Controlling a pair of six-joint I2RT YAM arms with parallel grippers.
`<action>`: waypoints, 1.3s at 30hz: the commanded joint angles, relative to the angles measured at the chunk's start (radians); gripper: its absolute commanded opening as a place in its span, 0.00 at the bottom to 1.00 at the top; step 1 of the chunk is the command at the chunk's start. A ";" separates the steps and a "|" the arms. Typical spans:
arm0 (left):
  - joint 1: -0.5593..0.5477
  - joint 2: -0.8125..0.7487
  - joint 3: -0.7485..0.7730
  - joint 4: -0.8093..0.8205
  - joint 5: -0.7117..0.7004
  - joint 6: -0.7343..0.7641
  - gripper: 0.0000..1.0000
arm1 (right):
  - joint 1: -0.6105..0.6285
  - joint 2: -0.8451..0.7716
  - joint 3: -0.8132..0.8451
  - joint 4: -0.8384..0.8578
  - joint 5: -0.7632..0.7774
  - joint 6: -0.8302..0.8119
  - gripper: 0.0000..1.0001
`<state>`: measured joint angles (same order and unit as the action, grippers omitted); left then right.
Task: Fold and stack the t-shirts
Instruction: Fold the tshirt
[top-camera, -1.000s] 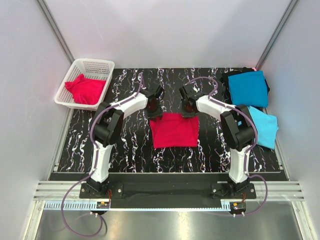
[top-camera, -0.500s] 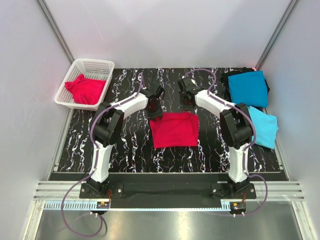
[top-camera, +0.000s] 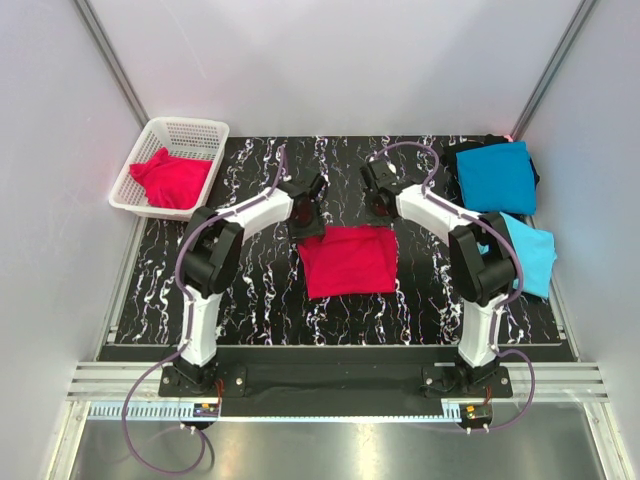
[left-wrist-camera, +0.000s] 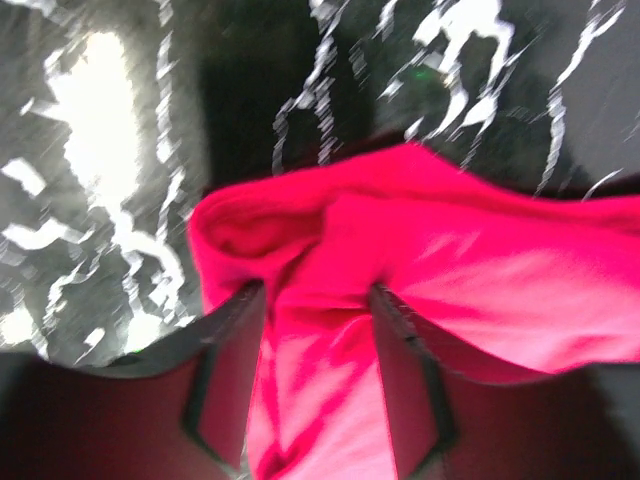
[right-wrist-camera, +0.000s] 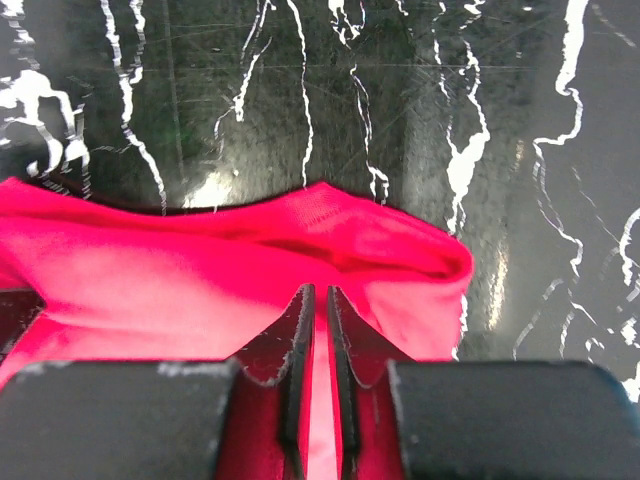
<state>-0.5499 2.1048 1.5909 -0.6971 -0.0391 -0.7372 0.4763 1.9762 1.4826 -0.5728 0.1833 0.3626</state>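
Note:
A crimson-red t-shirt (top-camera: 348, 260) lies folded into a rectangle mid-table. My left gripper (top-camera: 303, 222) is at its far left corner. In the left wrist view the left gripper (left-wrist-camera: 315, 300) has its jaws apart, with a bunched fold of the red shirt (left-wrist-camera: 450, 270) between them. My right gripper (top-camera: 380, 214) is at the far right corner. In the right wrist view the right gripper (right-wrist-camera: 318, 300) is shut and empty just above the red cloth (right-wrist-camera: 150, 280). A teal-blue shirt (top-camera: 497, 175) and a sky-blue shirt (top-camera: 530, 255) lie folded at the right.
A white mesh basket (top-camera: 190, 125) stands at the far left with another red shirt (top-camera: 170, 178) crumpled in it. The black marbled table (top-camera: 250, 290) runs to grey walls on both sides.
Both grippers shifted slightly along the far edge of the red shirt; the right one drew back a little and stayed back. The shirt's far edge looks a little flatter.

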 joint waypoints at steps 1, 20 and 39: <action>-0.030 -0.129 -0.043 -0.022 -0.050 0.067 0.55 | -0.007 -0.089 -0.028 0.013 0.018 0.009 0.16; -0.240 -0.230 -0.144 -0.036 -0.025 0.024 0.57 | 0.036 -0.082 -0.036 0.019 -0.041 0.029 0.14; -0.257 -0.062 -0.215 0.033 0.033 -0.014 0.56 | 0.038 0.059 0.062 0.017 -0.021 0.003 0.08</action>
<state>-0.7975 2.0018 1.4281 -0.7055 -0.0597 -0.7303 0.5068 2.0258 1.5074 -0.5652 0.1390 0.3801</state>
